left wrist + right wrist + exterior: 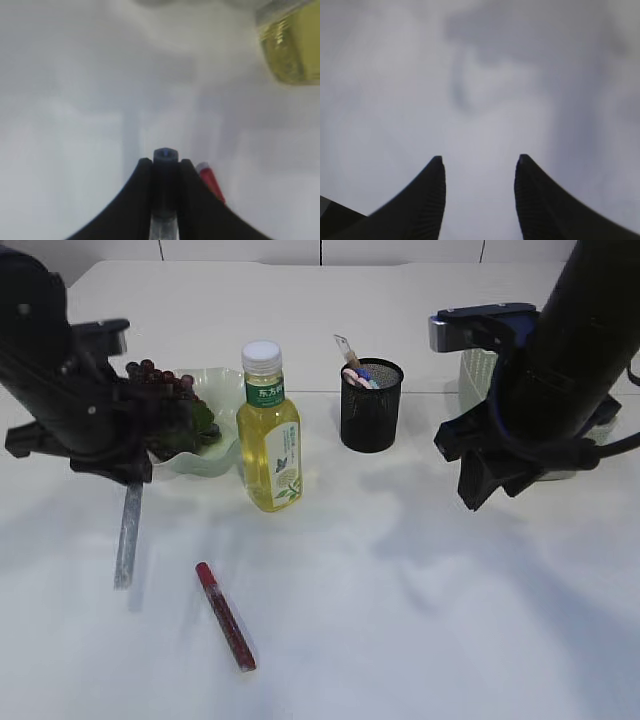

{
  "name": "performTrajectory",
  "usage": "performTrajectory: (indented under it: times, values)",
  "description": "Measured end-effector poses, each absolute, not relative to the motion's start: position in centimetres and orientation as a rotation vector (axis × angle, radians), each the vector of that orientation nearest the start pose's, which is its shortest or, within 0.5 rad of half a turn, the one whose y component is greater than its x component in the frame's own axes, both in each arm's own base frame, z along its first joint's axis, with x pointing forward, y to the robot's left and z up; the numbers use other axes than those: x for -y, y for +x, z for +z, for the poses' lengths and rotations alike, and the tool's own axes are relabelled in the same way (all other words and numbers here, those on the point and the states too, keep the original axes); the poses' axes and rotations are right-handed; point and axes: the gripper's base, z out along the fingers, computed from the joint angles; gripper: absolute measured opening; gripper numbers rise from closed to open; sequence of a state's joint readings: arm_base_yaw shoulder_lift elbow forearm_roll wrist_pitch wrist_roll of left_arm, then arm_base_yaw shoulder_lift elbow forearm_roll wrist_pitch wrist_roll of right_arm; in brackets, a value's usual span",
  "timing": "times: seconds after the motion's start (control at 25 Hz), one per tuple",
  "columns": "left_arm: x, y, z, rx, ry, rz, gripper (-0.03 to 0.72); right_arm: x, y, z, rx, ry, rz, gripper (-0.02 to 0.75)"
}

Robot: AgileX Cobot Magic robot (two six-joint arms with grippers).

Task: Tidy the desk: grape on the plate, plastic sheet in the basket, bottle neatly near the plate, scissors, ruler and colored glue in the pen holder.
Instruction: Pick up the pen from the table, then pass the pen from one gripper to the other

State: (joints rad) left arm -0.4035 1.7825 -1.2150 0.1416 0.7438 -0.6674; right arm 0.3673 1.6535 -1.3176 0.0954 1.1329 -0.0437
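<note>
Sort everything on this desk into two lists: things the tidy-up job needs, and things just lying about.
Job things: grapes, plate, bottle, pen holder, scissors in the holder, silvery glue tube held by the left tool, red glue tube, basket.

Lying about: nothing visible.

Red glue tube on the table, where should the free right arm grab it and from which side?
Grip the glue tube at mid-length, coming straight down from above. It lies flat and diagonal on bare table, cap end toward the bottle, so turn the jaws across its narrow width, not along it.
</note>
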Motion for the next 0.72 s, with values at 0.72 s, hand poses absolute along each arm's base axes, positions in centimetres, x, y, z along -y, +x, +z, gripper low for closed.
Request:
performTrajectory:
  times: [0.72]
  values:
    - [15.3, 28.2, 35.7, -2.2, -0.042, -0.558, 0.071, -14.3, 28.1, 32.4, -2.537, -0.79, 0.555, 0.368]
